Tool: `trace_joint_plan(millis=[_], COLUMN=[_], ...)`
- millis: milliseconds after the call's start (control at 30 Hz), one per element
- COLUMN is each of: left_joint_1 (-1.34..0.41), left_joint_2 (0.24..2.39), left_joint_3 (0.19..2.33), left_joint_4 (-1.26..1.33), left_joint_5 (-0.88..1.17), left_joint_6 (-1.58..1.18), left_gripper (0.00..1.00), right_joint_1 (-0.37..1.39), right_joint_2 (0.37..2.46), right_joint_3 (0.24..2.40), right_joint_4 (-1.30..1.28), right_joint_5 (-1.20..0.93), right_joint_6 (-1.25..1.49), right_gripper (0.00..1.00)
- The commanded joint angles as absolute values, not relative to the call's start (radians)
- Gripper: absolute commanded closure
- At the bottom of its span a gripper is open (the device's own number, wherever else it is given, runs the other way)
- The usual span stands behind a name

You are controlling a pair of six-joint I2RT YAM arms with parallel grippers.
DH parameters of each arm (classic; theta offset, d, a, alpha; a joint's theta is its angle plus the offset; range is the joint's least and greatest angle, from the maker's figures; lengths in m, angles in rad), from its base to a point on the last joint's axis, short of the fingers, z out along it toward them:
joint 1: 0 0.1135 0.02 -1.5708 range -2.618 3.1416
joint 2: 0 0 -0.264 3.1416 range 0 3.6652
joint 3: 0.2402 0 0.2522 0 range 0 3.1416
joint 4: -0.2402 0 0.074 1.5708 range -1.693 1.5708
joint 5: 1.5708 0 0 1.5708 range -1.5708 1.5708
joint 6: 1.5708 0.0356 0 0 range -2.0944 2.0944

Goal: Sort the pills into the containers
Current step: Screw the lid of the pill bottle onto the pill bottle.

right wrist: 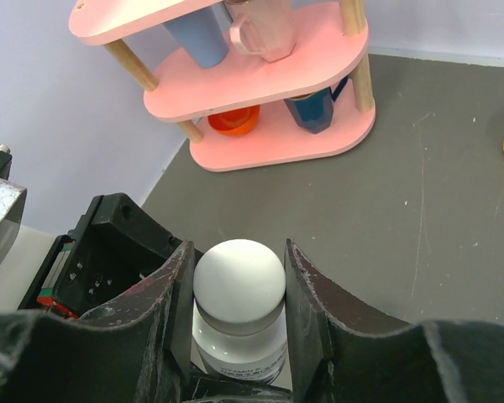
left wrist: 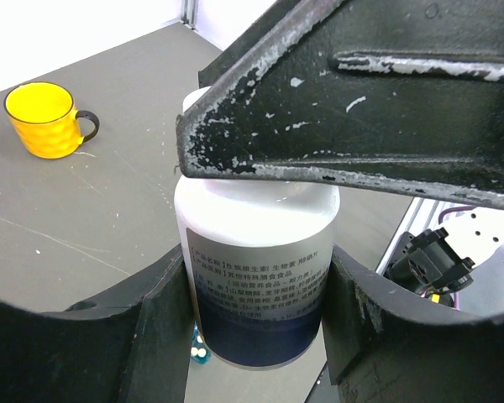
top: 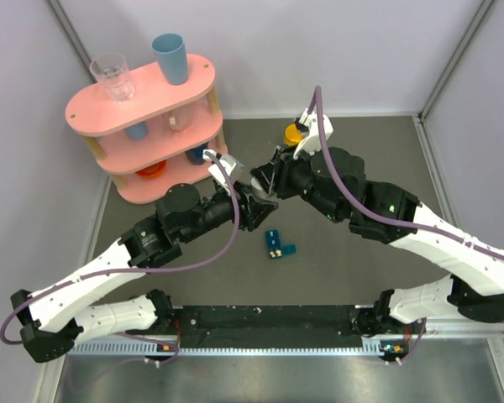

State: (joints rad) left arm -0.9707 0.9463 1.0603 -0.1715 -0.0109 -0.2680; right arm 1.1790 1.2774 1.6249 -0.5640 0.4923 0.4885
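The left gripper (left wrist: 257, 277) is clamping the body of a white labelled bottle (left wrist: 252, 210) between its partly spread fingers, while the right gripper (right wrist: 238, 269) is pinching the bottle's round white cap (right wrist: 238, 290) from both sides. Each pair of jaws is standing only as wide as what it grips. The dark-teal pill box (top: 279, 243) is lying flat on the grey table (top: 361, 269) just in front of the meeting grippers, touching neither, and is showing as a short blue-green strip whose compartments are too small to make out.
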Motion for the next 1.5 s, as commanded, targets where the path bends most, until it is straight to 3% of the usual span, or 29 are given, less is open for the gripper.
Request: trace_joint_plan(millis=[0,433,700,1467], left_joint_1=[-0.962,-0.962,-0.962,-0.962], left_joint_2=[0.894,0.907,0.896,0.851], left_joint_3=[1.080,1.062,1.048,0.963], left_joint_4=[0.199,0.241,0.242,0.282], left_joint_5=[-0.018,-0.005,-0.005,-0.008], left_joint_6=[-0.290,-0.304,-0.302,-0.325], left_gripper=[1.00,1.00,1.00,1.00], right_joint_1=[1.232,1.239,1.241,1.244], right_joint_2=[1.305,1.281,1.269,1.158], right_joint_3=[1.615,1.605,1.609,1.621], right_joint_4=[-0.727,-0.727,-0.719,-0.647], right_joint_5=[0.391,0.420,0.422,0.413], right_joint_6=[0.483,0.465,0.451,0.388], right_gripper=[0.65,0.50,0.46,0.44])
